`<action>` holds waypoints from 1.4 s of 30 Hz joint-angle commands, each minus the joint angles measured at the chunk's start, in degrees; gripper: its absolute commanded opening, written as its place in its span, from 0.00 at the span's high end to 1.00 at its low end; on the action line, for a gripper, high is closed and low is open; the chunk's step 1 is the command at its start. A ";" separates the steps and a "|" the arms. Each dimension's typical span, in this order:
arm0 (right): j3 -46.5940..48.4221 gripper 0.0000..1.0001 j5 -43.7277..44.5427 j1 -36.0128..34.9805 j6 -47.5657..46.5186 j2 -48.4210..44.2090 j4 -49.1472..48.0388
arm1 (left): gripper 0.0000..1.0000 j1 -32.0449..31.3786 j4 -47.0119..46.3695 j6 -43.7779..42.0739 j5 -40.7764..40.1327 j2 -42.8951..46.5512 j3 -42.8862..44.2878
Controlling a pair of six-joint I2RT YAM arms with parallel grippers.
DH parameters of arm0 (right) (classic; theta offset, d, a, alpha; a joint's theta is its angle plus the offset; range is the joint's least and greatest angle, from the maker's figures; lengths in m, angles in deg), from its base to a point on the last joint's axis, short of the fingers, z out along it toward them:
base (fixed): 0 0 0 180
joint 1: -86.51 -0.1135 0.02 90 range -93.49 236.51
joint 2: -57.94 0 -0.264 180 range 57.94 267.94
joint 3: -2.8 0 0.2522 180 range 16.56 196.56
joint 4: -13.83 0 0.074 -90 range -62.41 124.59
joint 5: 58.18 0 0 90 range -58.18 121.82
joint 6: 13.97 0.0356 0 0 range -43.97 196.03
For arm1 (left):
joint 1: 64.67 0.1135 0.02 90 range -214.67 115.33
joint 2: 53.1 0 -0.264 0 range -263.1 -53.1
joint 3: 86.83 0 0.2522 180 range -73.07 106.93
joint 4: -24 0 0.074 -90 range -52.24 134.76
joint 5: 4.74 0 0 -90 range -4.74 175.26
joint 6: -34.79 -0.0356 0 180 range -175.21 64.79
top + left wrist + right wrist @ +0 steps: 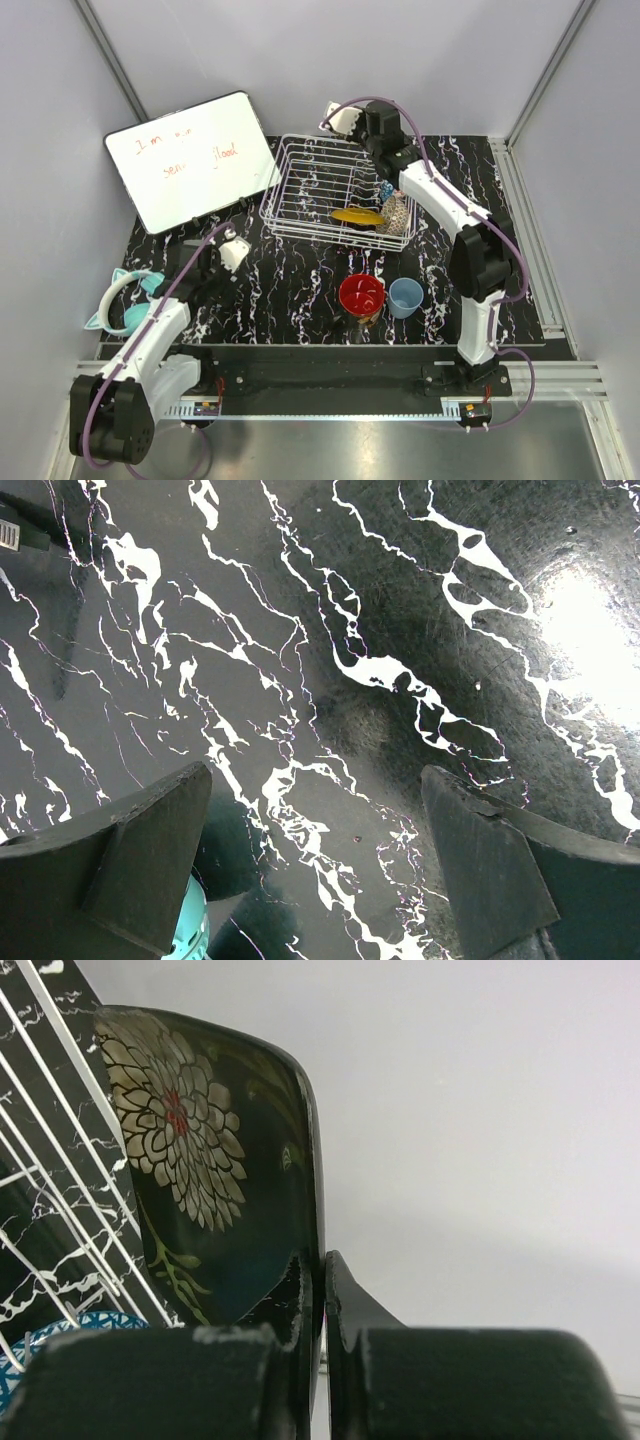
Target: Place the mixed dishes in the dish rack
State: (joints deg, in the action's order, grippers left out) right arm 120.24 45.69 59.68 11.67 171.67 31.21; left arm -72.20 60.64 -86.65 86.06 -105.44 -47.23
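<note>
My right gripper [322, 1290] is shut on the rim of the floral dish [200, 1170], a dark dish with a pale chrysanthemum, and holds it on edge. From above, that gripper [389, 183] is high over the back edge of the white wire dish rack [276, 204], with the floral dish [397, 213] well away from a yellow-and-dark plate [358, 216]. A blue patterned bowl [30, 1348] shows low behind the rack wires [60, 1175]. A red bowl [361, 293] and a pale blue cup [405, 297] stand on the table in front of the rack. My left gripper [315, 850] hangs open over bare marbled table [330, 630].
A white writing board [190, 160] leans at the back left. Teal cat-ear headphones [130, 300] lie at the left edge, just beside my left gripper [207, 265]; a teal piece of the headphones [188, 940] shows under its left finger. Grey walls close in the table.
</note>
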 commanded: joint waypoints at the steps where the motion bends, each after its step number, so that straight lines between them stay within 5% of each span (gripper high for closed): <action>1: 0.74 1.00 -0.25 -2.96 -5.60 -9.58 -13.37 | 0.08 0.32 -2.31 0.24 -0.62 1.01 0.17; 26: -14.11 1.00 -2.97 -3.93 -15.27 -13.89 -15.03 | 0.07 0.41 -2.57 0.15 -0.71 2.15 -0.89; 42: -12.88 1.00 -6.75 -3.67 -23.79 -12.13 -12.75 | 0.07 0.67 -2.66 0.50 -0.71 1.89 -0.80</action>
State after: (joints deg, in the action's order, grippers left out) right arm 104.28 39.39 55.74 -2.65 163.71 27.17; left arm -71.83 60.31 -86.67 86.06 -104.08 -47.49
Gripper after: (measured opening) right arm 0.032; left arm 0.922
